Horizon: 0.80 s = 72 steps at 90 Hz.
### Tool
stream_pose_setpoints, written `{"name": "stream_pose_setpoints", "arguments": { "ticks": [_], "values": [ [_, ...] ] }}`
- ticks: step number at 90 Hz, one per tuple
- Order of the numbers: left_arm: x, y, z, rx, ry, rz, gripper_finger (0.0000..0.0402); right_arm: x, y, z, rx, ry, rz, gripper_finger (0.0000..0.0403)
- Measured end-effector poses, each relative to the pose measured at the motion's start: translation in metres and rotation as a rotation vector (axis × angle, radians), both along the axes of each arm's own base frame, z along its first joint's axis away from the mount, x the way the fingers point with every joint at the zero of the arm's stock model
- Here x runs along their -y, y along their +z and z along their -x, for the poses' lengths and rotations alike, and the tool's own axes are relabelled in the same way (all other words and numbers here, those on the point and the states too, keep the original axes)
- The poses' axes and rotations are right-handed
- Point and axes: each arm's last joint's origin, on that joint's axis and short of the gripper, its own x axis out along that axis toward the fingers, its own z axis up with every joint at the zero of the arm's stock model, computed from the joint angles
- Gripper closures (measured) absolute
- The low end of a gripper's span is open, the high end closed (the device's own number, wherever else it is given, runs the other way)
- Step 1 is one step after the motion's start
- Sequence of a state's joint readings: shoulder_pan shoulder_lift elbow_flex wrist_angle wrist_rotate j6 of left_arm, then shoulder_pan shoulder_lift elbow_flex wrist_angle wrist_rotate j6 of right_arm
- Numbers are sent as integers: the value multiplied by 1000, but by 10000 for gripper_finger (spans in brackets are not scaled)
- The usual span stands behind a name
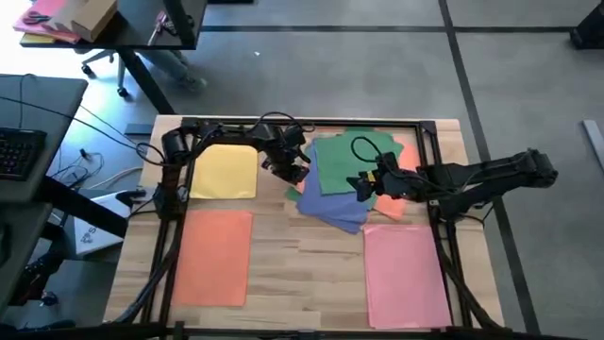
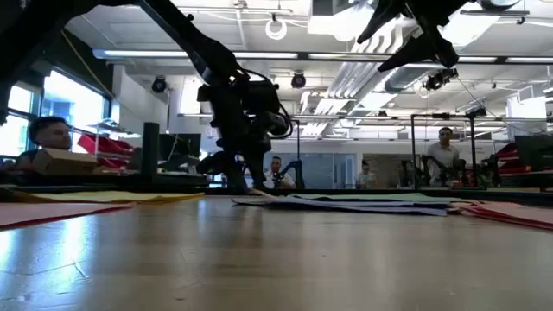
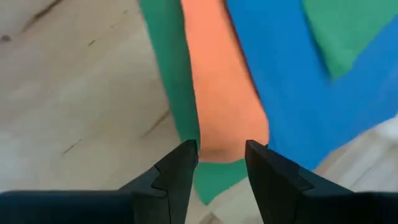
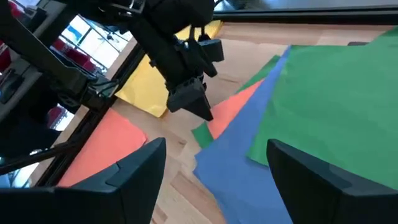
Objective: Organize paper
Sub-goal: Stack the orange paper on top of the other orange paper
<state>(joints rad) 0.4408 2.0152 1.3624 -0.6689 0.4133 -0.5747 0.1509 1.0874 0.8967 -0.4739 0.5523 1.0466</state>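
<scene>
A loose pile of paper lies at the table's far middle: a green sheet (image 1: 354, 161) on top, blue sheets (image 1: 330, 203) under it, and an orange sheet (image 3: 224, 93) and another green one (image 3: 168, 74) poking out at the pile's left edge. My left gripper (image 1: 294, 175) points down at that edge, open by a narrow gap, with the orange corner (image 4: 217, 124) showing between its fingers. My right gripper (image 1: 361, 186) hangs wide open above the pile, well clear of it (image 2: 415, 39). My left gripper (image 3: 222, 155) comes from above, its fingertips (image 4: 202, 114) low over the corner of the orange sheet (image 3: 217, 146), which lies flat on the lower green sheet. Whether the fingertips touch the paper, I cannot tell.
Single stacks lie flat on the wooden table: yellow (image 1: 225, 170) at the far left, orange (image 1: 212, 255) at the near left, pink (image 1: 404, 269) at the near right. A dark frame rail (image 1: 302, 123) runs along the far edge. People stand in the room beyond (image 2: 445, 151).
</scene>
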Motion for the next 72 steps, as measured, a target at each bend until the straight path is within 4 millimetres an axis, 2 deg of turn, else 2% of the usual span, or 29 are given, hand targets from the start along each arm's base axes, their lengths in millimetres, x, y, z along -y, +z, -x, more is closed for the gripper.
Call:
{"name": "stream_pose_setpoints", "arguments": {
  "ticks": [36, 61, 72],
  "values": [
    [1, 10, -20, 190, 73, 43, 271, 0, 0, 0, 0, 0, -2, 139],
    [0, 11, -20, 197, 88, 47, 272, 0, 0, 0, -1, 2, -2, 139],
    [0, 10, -20, 195, 81, 37, 295, 0, 0, 0, -1, 2, -2, 139]
  ]
}}
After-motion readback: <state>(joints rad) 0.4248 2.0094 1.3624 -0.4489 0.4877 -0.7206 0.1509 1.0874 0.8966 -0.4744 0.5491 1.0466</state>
